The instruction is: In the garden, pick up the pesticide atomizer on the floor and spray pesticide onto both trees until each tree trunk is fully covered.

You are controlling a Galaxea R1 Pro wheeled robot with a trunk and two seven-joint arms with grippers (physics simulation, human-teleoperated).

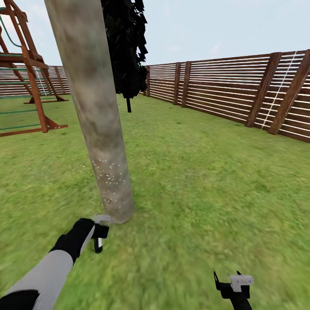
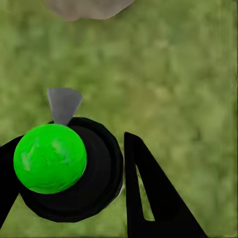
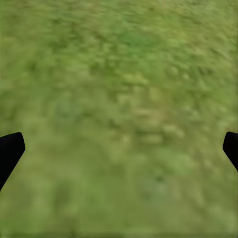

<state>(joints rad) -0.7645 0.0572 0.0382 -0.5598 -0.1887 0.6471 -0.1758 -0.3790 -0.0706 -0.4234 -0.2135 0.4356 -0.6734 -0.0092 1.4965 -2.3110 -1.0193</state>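
Observation:
The thick grey-brown tree trunk rises from the grass just ahead of me, left of centre. White pesticide specks dot its lower part. My left gripper hangs close to the trunk's base, shut on the dark pesticide atomizer. The atomizer's grey nozzle points at the base. In the left wrist view the atomizer is a round black body with a bright green top between my left gripper's black fingers, and the trunk base lies beyond. My right gripper hangs open over bare grass.
A dark-leaved tree stands farther back behind the trunk. A brown slatted fence runs along the right and far side. A wooden play frame stands at the left. Open lawn stretches to the right of the trunk.

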